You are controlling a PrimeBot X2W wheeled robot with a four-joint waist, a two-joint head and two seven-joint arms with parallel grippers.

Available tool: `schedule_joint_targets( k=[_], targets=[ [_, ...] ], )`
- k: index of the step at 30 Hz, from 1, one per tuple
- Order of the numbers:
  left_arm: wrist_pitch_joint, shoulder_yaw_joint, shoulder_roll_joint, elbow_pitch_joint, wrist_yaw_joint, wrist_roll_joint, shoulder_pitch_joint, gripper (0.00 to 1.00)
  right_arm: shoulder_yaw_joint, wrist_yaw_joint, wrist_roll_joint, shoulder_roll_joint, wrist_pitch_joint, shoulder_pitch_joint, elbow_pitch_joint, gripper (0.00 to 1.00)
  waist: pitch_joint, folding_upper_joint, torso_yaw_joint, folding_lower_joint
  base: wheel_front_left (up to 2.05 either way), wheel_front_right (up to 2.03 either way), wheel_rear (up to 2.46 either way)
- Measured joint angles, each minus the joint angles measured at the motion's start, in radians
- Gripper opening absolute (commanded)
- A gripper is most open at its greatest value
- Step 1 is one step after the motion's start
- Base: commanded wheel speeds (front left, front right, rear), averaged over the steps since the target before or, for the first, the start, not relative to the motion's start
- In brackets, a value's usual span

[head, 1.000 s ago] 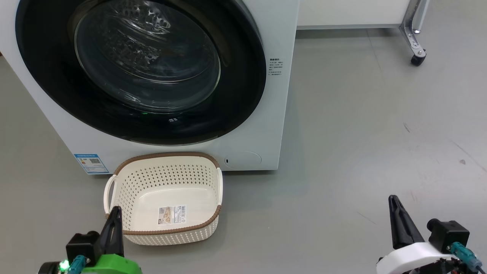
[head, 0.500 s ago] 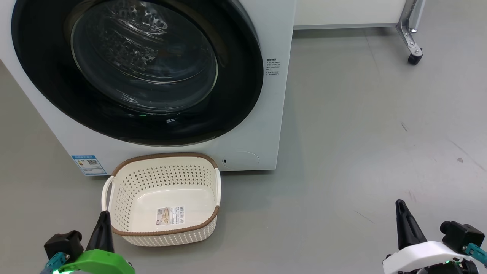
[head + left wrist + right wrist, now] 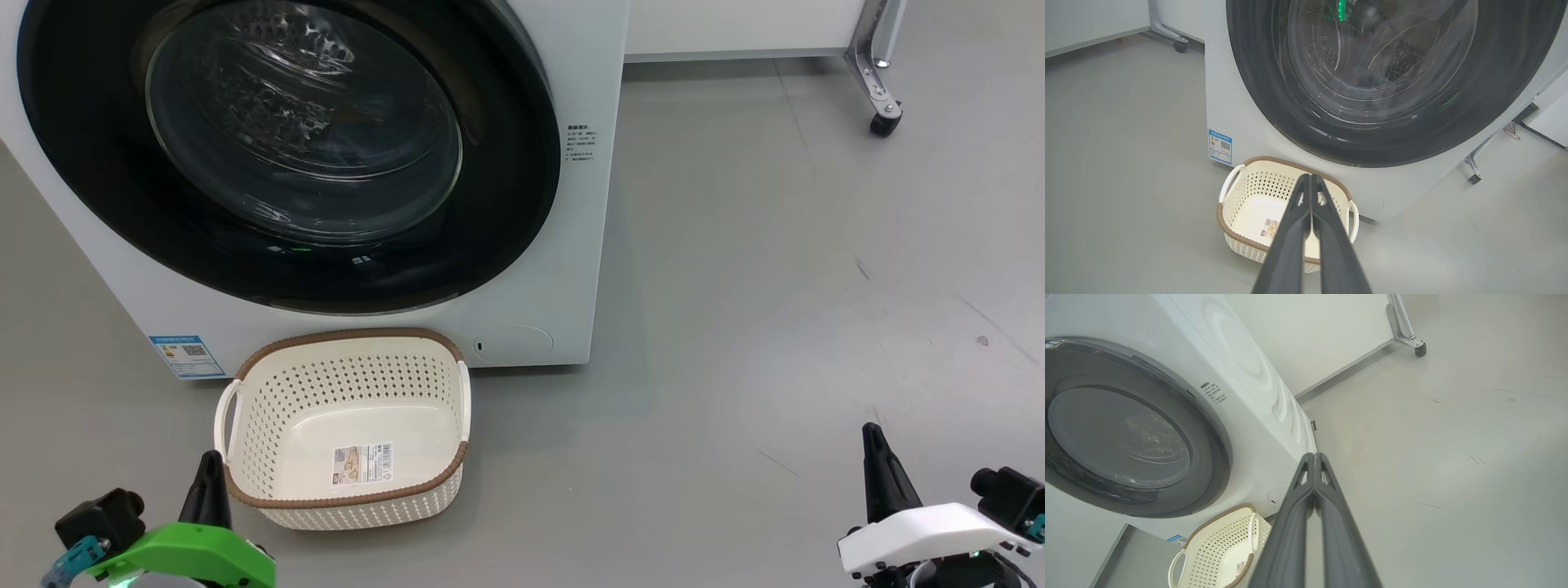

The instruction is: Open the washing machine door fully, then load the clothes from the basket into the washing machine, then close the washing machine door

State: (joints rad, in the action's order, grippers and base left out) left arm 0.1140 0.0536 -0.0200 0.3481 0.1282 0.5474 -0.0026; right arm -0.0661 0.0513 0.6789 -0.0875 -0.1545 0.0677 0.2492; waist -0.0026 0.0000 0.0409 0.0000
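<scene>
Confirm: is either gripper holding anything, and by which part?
Nothing held. Left gripper and right gripper are both shut, fingers pressed together, clear of the basket.

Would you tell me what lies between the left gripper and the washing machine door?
In the head view, the empty basket stands between the left gripper and the washing machine door.

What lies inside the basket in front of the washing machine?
Inside the basket, just a label on its bare floor. The near wall's inner face is hidden behind the rim.
</scene>
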Motion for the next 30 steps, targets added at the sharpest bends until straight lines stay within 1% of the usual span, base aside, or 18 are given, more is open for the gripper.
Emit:
schedule_joint_targets(
  k=[5,8,17,19,20,30],
  targets=[
    [-0.017,0.006,0.000,-0.001,0.000,0.068,-0.003,0.00,0.014,0.001,0.063,0.005,0.018,-0.005,0.002,0.00,0.000,0.0000,-0.003,0.0000,0.00,0.00,0.00],
    [-0.030,0.007,0.000,-0.002,0.000,0.112,-0.004,0.00,0.023,0.009,0.099,0.009,0.030,-0.011,0.004,0.00,0.001,0.0000,-0.004,0.0000,0.00,0.00,0.00],
    [-0.061,0.011,0.000,-0.007,0.000,0.240,-0.018,0.00,0.046,0.010,0.212,0.017,0.061,-0.024,0.008,0.00,0.001,0.0000,-0.009,0.0000,0.00,0.00,0.00],
    [-0.070,0.012,0.000,-0.008,0.000,0.277,-0.018,0.00,0.055,0.019,0.250,0.018,0.071,-0.031,0.011,0.00,0.001,0.0000,-0.011,0.0000,0.00,0.00,0.00],
    [-0.070,0.012,0.000,-0.008,0.000,0.277,-0.018,0.00,0.055,0.019,0.250,0.018,0.071,-0.031,0.011,0.00,0.001,0.0000,-0.011,0.0000,0.00,0.00,0.00],
    [-0.104,0.015,-0.001,-0.023,0.000,0.423,-0.021,0.00,0.083,0.027,0.374,0.023,0.111,-0.047,0.014,0.00,0.002,0.0000,-0.016,0.0000,0.00,0.00,0.00]
  ],
)
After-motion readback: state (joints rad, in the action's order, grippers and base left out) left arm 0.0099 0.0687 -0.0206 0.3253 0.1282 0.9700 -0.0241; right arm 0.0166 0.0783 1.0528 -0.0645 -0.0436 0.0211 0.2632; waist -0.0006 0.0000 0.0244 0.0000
